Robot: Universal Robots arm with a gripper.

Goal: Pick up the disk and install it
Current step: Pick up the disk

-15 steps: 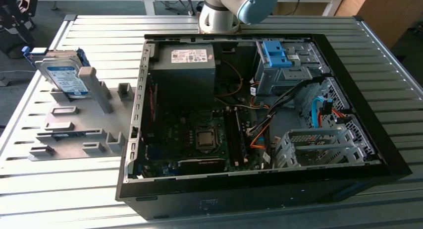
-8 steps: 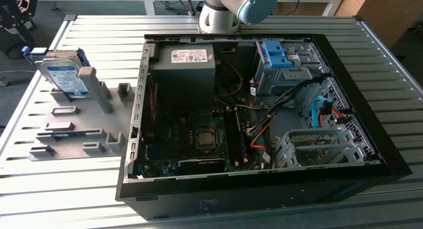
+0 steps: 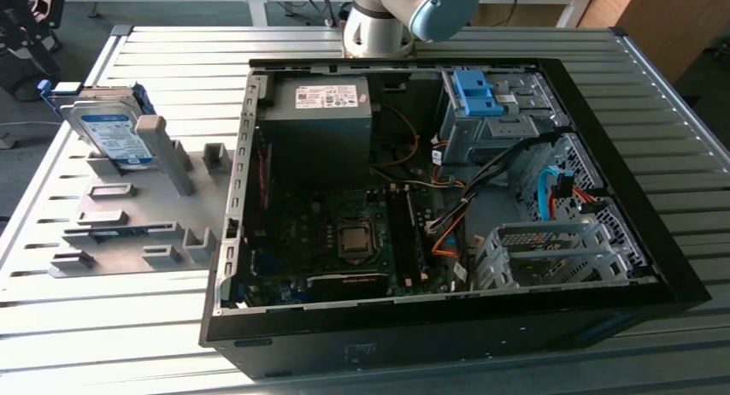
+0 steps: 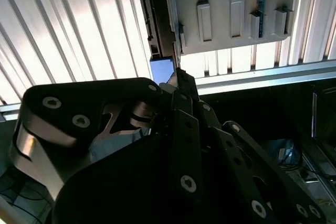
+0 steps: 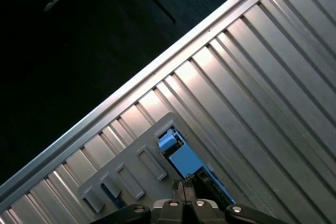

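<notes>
Disk [image 3: 112, 134] is not picked yet. It stands on edge in a slot of the grey holder rack [image 3: 126, 232] on the slatted bench [image 3: 114, 344], at the exterior view's left, well apart from the open computer case [image 3: 433, 198]. Its label face is turned toward the near side of that view, its thin top edge points up, and the blue carrier frame runs along its edges.

Hand [image 5: 184, 184] is up over the rack. In the first wrist view the disk [image 5: 176, 155] shows as a pale blue strip just off the fingertips, below them and not touching. The rack's empty slots [image 5: 131, 177] lie beside it.

In the second wrist view the hand [image 4: 177, 74] has its fingers pressed together to a single tip with nothing between them. The same rack [image 4: 231, 35] lies past that tip.

Key relation: the disk lies down and slightly ahead of the tip. It looks edge-on to the hand, so its thin thickness is what the fingers face, with the long edge running along the slot. Judgement: approach stage only, and the fingers are too tight together to straddle the edge as they stand.

Inside the case a bare blue bracket [image 3: 473, 91] sits in the far bay.
</notes>
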